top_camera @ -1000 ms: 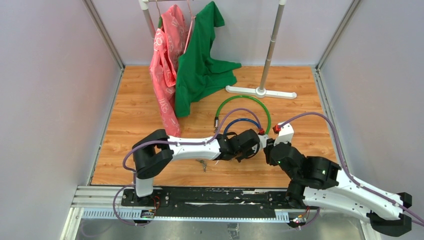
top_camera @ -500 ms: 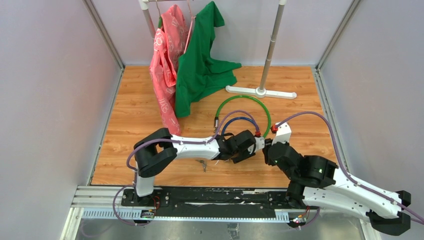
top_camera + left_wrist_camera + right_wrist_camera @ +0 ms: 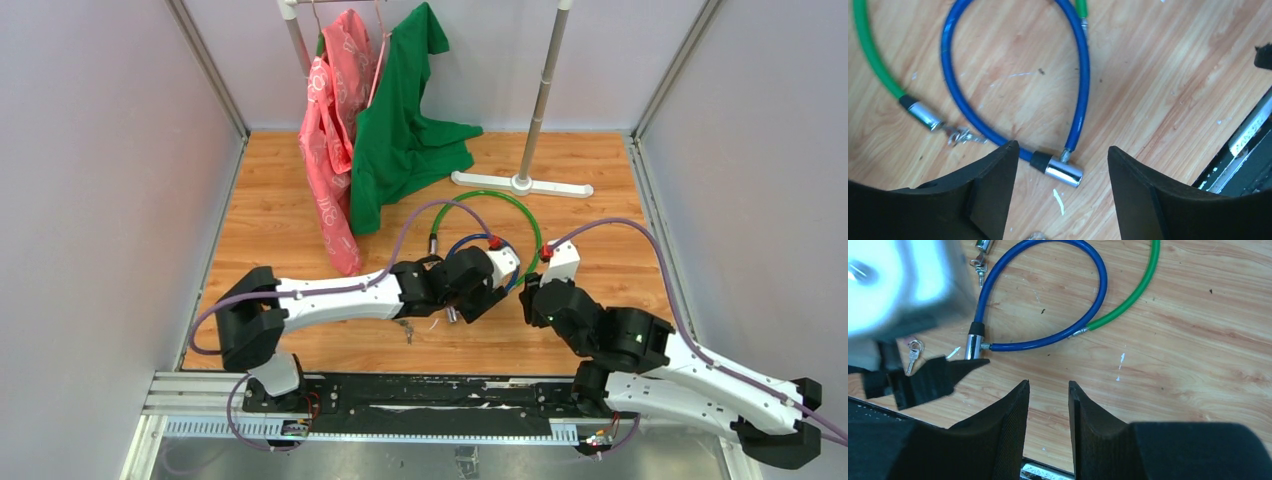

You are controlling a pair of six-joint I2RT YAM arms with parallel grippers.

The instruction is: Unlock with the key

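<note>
The left gripper [image 3: 1062, 150] is hovering with its jaws spread wide, gripping nothing, right above the chrome barrel [image 3: 1063, 171] of the blue cable lock [image 3: 1082, 75], which is lying looped on the wooden table [image 3: 1173, 75]. 1 small key [image 3: 912, 349] is lying near that barrel. The right gripper [image 3: 1048, 386] is holding its 2 fingers narrowly apart, gripping nothing. The green cable lock [image 3: 1135, 290] is curving around the blue one.

We get bright, even light with soft shadows. In the right wrist view the left arm's white housing [image 3: 903, 285] smears — overexposed, blurred.
</note>
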